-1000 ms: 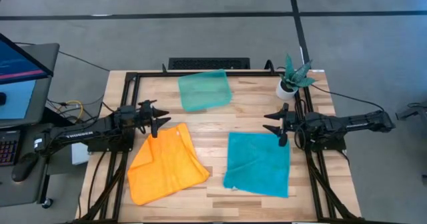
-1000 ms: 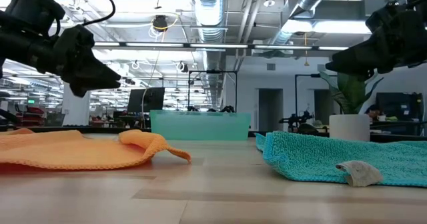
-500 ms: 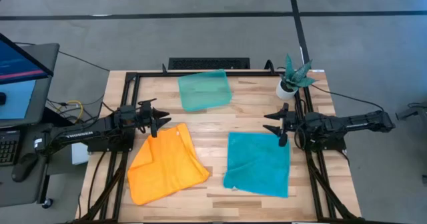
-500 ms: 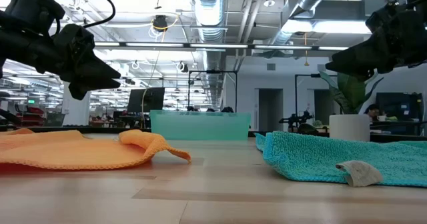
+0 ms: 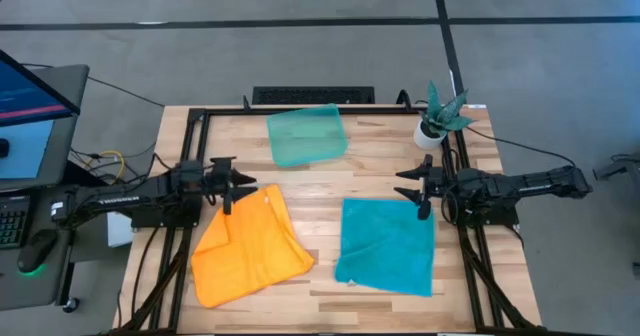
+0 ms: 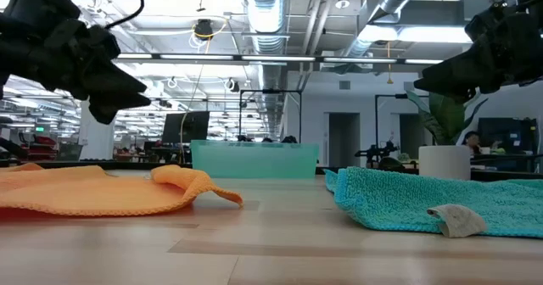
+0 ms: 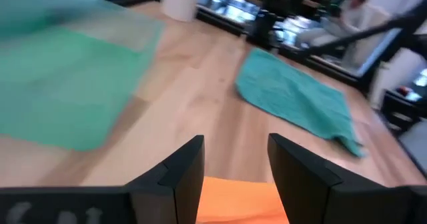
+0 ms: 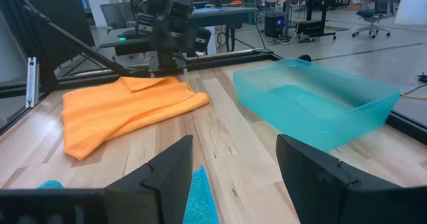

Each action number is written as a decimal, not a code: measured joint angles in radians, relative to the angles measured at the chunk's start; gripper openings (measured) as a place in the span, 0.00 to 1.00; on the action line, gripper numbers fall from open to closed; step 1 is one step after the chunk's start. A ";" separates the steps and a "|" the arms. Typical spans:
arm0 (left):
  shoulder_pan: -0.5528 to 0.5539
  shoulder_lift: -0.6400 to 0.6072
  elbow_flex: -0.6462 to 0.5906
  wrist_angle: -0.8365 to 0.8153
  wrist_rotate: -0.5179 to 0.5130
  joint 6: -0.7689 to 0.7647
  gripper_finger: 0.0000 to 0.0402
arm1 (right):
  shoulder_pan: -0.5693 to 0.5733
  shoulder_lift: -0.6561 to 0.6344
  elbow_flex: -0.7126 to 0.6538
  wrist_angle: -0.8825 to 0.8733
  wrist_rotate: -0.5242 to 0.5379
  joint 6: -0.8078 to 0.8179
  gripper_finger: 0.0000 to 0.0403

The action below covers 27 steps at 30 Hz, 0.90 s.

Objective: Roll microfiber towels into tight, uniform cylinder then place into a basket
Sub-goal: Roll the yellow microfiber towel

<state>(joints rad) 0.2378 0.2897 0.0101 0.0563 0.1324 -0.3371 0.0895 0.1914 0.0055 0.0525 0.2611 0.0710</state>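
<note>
The orange towel (image 5: 250,246) lies on the table's left half, partly folded over itself; it also shows in the low view (image 6: 93,192). The teal-blue towel (image 5: 388,244) lies spread flat on the right half. The pale-green basket (image 5: 307,134) stands at the far middle. My left gripper (image 5: 232,183) is open and empty, hovering just above the orange towel's far corner (image 7: 233,197). My right gripper (image 5: 415,188) is open and empty, hovering over the teal towel's far right corner (image 8: 200,197).
A small white pot with a green plant (image 5: 432,131) stands at the far right, beside my right arm. A black frame rail (image 5: 300,109) runs round the table's far and side edges. Bare wood (image 5: 320,191) lies between the towels and in front of the basket.
My left gripper has moved a little toward the table's near edge, staying open above the orange towel's far corner. Both towels lie as before.
</note>
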 joint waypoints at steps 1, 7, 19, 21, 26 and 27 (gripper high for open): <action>-0.008 0.000 0.000 0.015 0.002 -0.008 0.39 | 0.000 0.000 0.000 0.000 0.000 0.000 0.59; -0.065 0.002 0.036 0.096 0.001 -0.023 0.39 | 0.000 0.000 0.000 0.000 0.000 0.000 0.59; -0.248 0.150 0.168 0.183 -0.073 0.081 0.39 | 0.000 0.000 0.000 0.000 0.001 0.017 0.59; -0.288 0.210 0.197 0.164 -0.099 0.090 0.39 | 0.000 0.000 0.000 0.000 0.001 0.017 0.59; -0.376 0.365 0.315 -0.005 -0.121 0.093 0.39 | 0.000 0.000 0.000 0.000 0.001 0.016 0.59; -0.394 0.398 0.340 -0.058 -0.135 0.092 0.39 | 0.000 0.000 0.000 0.000 0.001 0.016 0.59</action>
<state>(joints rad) -0.1559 0.6876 0.3504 -0.0015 -0.0030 -0.2455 0.0898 0.1914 0.0055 0.0525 0.2619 0.0874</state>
